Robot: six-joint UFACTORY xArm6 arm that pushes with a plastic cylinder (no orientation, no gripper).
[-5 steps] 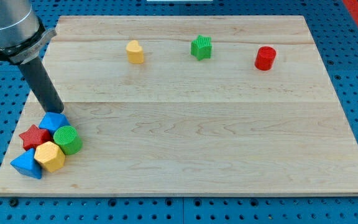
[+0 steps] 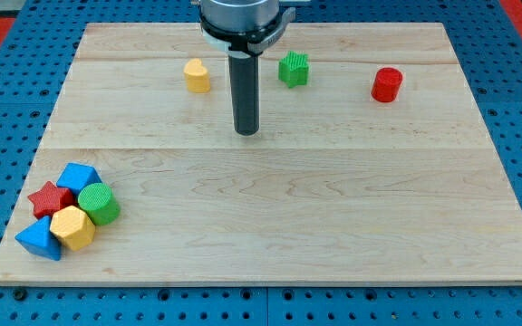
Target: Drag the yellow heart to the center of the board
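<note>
Because the near corner at the view's bottom left holds only a tight cluster, a blue wedge [image 2: 40, 240], a yellow hexagon block [image 2: 72, 227], a green cylinder [image 2: 100, 203], a red star [image 2: 50, 197] and a blue block [image 2: 79, 176], all touching or nearly so, nothing there concerns the task. Farther up, about mid-board and a little toward the view's top, my tip [image 2: 246, 132] rests on the wooden board [image 2: 333, 226], touching no block; it has no jaws and holds nothing.

Beyond it, near the view's top edge, the yellow heart [image 2: 197, 76] stands up and to the view's left of my tip, near but apart. To its right sit a green star [image 2: 293, 69] and, well apart, a red cylinder [image 2: 387, 84].

The heart looks small, rigid and light, likely to slide easily on smooth wood and to spin if pushed off-centre. Contact belongs on its far side, so it gets pushed toward the view's bottom and right. Its rounded end seems to face the view's top, but which way the point aims is too small to tell; no clear long axis shows.
</note>
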